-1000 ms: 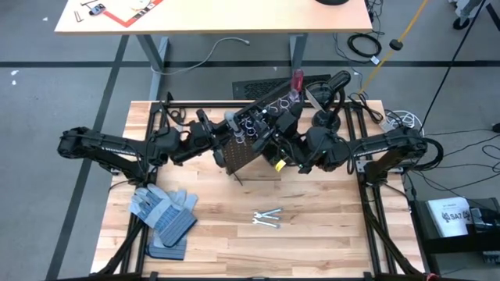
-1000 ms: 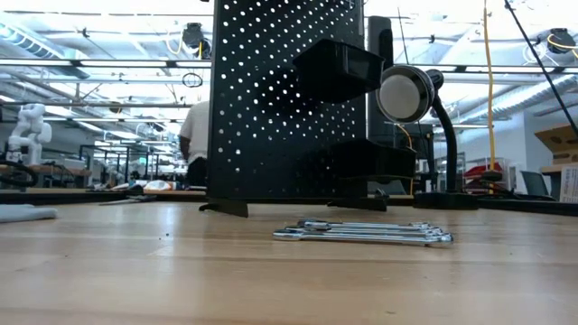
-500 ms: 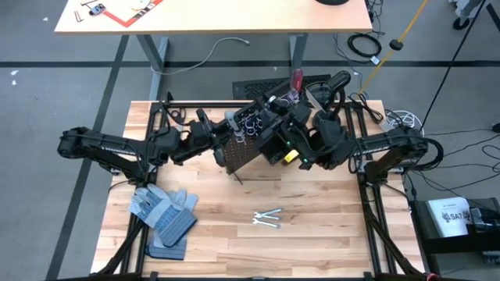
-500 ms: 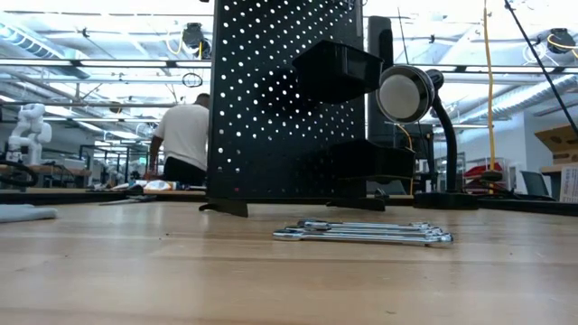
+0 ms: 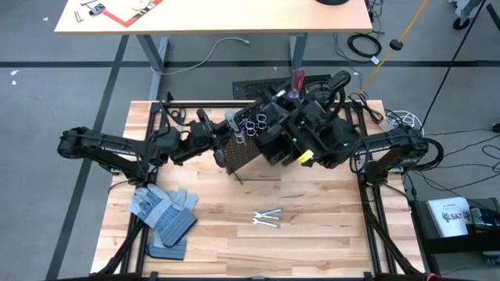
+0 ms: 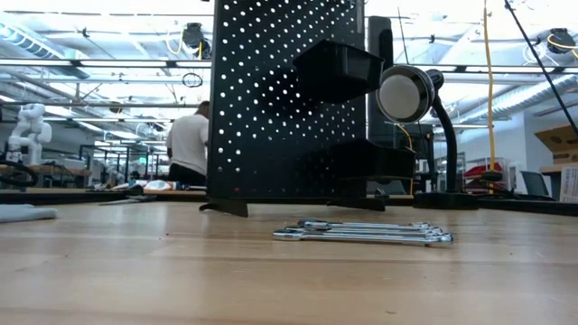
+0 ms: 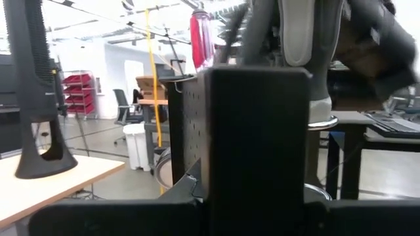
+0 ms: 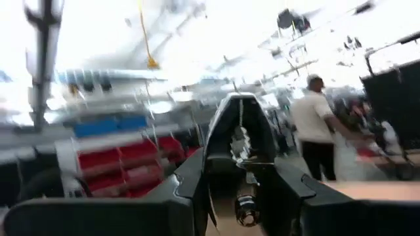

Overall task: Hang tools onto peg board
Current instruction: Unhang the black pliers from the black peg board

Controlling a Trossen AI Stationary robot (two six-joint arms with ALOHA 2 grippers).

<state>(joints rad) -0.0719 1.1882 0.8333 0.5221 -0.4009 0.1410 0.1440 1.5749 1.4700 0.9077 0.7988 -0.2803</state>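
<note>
The right gripper (image 5: 275, 117) has swung up toward twelve o'clock over the peg board (image 5: 251, 142) (fingers clamped on a wrench, apparently), the left gripper (image 5: 228, 140) bracing its edge; hanging looks imminent.

High view: even, bright overhead light, soft short shadows on the wood table (image 5: 312, 234), sharp throughout. Low view: peg board (image 6: 271, 99) backlit, near-silhouette against bright ceiling strips; glare on the lamp head (image 6: 404, 94); near tabletop soft, wrenches (image 6: 361, 234) crisp. Left wrist: dark foreground, room beyond washed out. Right wrist: heavy motion blur, blown-out highlights.
</note>
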